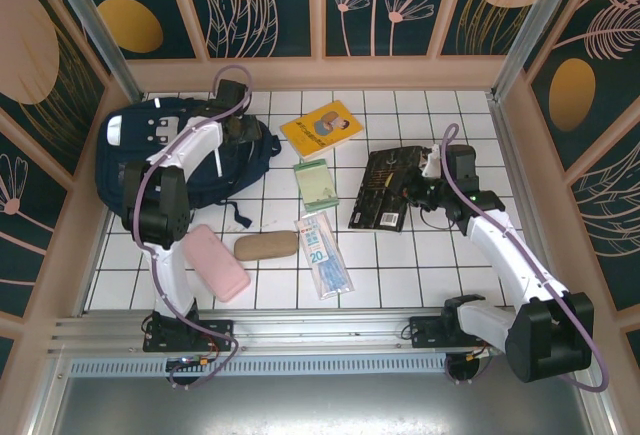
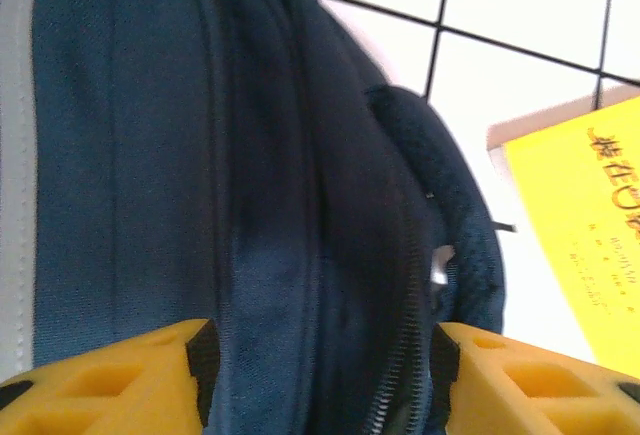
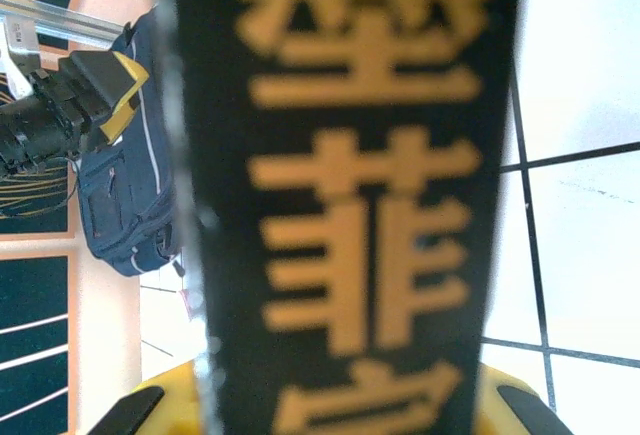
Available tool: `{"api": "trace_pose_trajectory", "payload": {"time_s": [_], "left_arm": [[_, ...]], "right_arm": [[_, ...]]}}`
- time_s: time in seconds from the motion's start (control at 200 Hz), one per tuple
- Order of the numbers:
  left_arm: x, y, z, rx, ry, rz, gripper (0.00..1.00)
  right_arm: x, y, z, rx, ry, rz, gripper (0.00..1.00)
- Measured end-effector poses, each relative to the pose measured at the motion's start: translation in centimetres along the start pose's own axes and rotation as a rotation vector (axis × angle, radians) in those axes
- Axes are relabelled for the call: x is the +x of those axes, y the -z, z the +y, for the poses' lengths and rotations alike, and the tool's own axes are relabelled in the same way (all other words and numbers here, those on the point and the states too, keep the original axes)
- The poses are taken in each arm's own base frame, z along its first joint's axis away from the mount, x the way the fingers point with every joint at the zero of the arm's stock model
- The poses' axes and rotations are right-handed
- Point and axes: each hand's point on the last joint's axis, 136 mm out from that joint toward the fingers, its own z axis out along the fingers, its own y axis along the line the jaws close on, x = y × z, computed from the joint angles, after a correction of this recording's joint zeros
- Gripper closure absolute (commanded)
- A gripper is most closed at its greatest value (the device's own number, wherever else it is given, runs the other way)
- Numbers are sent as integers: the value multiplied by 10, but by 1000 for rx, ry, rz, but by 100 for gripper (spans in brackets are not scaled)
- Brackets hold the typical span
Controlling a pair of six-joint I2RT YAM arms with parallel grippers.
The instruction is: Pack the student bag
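Top external view: the student bag (image 1: 125, 175) lies flat beneath the left claw (image 1: 238, 135), its long axis across the table and its top seemingly aimed toward the right claw (image 1: 425, 183). It looks soft, floppy and light, so pinch the zip fold. Left jaws stand apart astride that fold. The right claw is clamped on the black book (image 1: 378, 200).

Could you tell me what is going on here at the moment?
Two robot arms are packing the student bag. The left gripper straddles its zipper ridge, jaws apart. The right gripper is shut on a black book. A yellow book, green notepad, clear packet, brown case and pink case lie outside the bag.
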Motion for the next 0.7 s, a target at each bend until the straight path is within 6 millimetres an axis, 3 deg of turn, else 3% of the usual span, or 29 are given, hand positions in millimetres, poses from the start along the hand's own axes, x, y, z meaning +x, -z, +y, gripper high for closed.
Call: {"api": "trace_pose_trajectory", "payload": {"time_s": [0.165, 0.375, 0.54, 0.701], "left_arm": [[-7, 0, 24, -81, 29, -21, 18], [-14, -3, 60, -146, 72, -29, 17], [2, -22, 88, -53, 166, 30, 14], [-2, -29, 84, 102, 230, 34, 16]], "right_arm": [[3, -1, -1, -1, 0, 8, 100], [5, -6, -1, -5, 1, 22, 100], [10, -12, -1, -11, -3, 53, 100], [13, -15, -2, -10, -4, 70, 100]]}}
